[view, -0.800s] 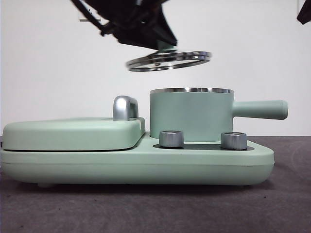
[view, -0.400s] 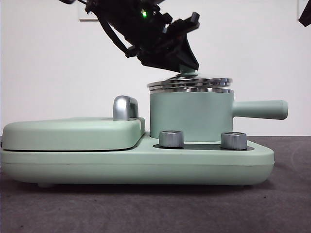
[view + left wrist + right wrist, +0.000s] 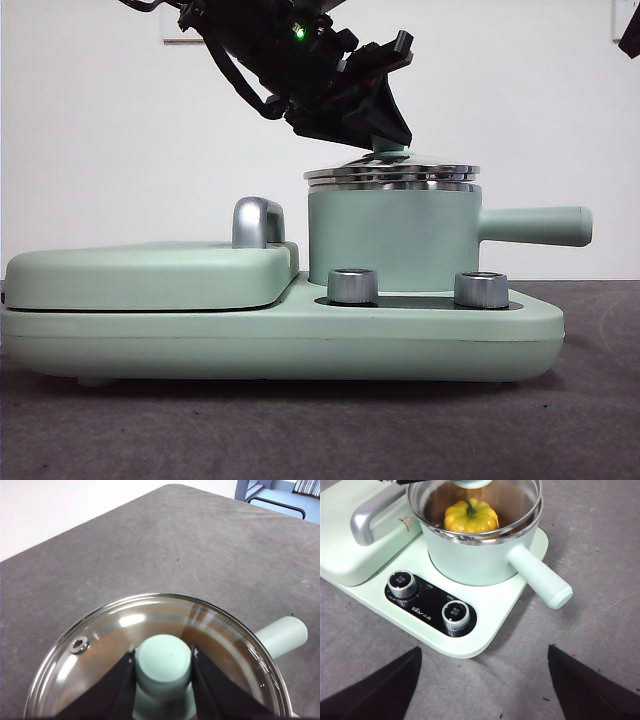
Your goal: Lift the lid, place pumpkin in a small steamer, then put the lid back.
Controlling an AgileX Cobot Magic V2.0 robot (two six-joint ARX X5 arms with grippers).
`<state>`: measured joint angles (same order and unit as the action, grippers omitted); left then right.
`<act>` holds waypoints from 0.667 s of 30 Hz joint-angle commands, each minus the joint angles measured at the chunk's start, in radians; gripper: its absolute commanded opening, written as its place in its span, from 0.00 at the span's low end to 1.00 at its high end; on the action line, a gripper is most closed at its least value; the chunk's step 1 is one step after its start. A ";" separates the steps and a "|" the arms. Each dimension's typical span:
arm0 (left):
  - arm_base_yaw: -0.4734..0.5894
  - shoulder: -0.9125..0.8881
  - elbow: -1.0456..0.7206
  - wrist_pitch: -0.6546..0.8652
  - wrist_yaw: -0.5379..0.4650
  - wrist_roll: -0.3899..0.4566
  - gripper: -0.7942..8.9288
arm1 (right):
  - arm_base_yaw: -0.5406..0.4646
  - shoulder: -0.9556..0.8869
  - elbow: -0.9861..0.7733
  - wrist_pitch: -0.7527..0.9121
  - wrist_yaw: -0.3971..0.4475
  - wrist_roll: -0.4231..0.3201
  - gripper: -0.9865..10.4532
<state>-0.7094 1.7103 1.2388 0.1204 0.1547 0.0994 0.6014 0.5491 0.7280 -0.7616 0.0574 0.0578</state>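
Nearest in the front view are two chrome dials (image 3: 352, 286) on the mint-green cooker base (image 3: 280, 340). Just behind them stands the small steamer (image 3: 392, 238), its handle pointing to 3 o'clock. The flat griddle cover (image 3: 150, 275) lies at its 9 o'clock. The glass lid (image 3: 392, 175) sits on the steamer's rim. The left gripper (image 3: 164, 667) is clamped on the lid's mint knob. Through the glass the pumpkin (image 3: 470, 516) shows inside the pot. The right gripper (image 3: 480, 680) hangs well back over the grey table (image 3: 600, 555), jaws spread wide.
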 commanded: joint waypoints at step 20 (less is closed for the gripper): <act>-0.009 0.058 0.033 0.067 0.003 0.019 0.09 | 0.008 0.003 0.003 -0.006 0.004 0.010 0.42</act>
<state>-0.7094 1.7485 1.2411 0.1669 0.1558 0.1089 0.6014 0.5491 0.7280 -0.7719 0.0574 0.0578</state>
